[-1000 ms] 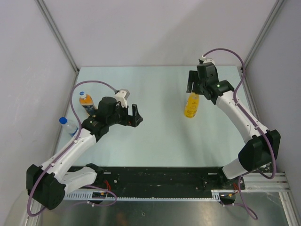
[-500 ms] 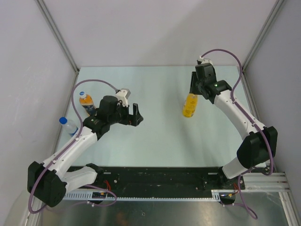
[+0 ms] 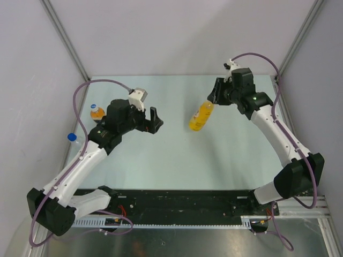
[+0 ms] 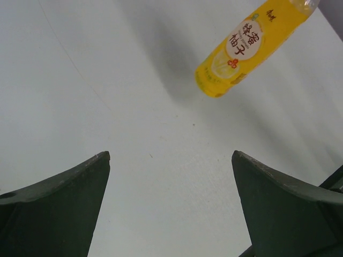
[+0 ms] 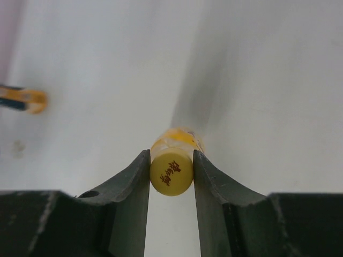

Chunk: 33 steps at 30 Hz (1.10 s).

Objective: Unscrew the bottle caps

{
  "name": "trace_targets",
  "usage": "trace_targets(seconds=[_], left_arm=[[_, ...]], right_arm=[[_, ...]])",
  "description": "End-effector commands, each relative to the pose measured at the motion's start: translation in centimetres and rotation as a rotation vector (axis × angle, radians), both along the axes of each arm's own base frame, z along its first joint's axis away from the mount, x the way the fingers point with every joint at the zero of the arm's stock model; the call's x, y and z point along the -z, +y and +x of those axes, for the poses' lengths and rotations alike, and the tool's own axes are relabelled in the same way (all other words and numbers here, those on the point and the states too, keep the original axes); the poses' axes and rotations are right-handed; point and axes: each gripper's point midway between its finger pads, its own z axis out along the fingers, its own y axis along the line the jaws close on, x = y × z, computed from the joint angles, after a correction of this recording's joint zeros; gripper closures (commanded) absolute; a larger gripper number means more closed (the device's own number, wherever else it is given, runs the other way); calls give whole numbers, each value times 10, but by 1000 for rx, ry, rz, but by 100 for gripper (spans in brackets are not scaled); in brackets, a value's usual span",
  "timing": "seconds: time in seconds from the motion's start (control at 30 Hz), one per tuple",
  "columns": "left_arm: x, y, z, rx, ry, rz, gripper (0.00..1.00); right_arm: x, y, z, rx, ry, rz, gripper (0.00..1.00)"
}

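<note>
The right gripper [image 5: 171,156] has its two dark fingers [image 5: 131,187] pressed against either side of the yellow cap [image 5: 171,174], whose top bears dark red characters. Beyond the cap, the tall bottle's [image 5: 181,137] yellow-orange shoulder shows, with a grey shadow stretching away from it over the pale table [image 5: 278,107]. At the left edge sits a blurred orange bottle [image 5: 24,99] with a dark blue band

Bright, even overhead light; soft shadows.
</note>
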Motion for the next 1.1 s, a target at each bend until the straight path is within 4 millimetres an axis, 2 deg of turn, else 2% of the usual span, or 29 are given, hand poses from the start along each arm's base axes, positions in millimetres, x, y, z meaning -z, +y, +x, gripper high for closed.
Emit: trace_targets(seconds=[0.0,0.2,0.4,0.67,0.9,1.07], left_arm=[[-44,-4,-5,97,-161,4,1],[-57,-17,-26,240,-220,-24,1],[-61,-39,-46,416,-225,-89,1],[-52,-60,-61,572,-183,-138,1],[-34,-73,-66,643,-123,-145,1],[-22,-81,-68,668,-93,-133,6]], right_arm=[[-70,43,-26,-282,-110,260,94],[-94,67,-58,-587,-47,495,98],[-105,80,-75,-723,-16,595,99],[-126,83,-87,-783,-38,645,99],[-128,83,-91,-796,-29,653,99],[-125,83,-92,-792,-22,645,99]])
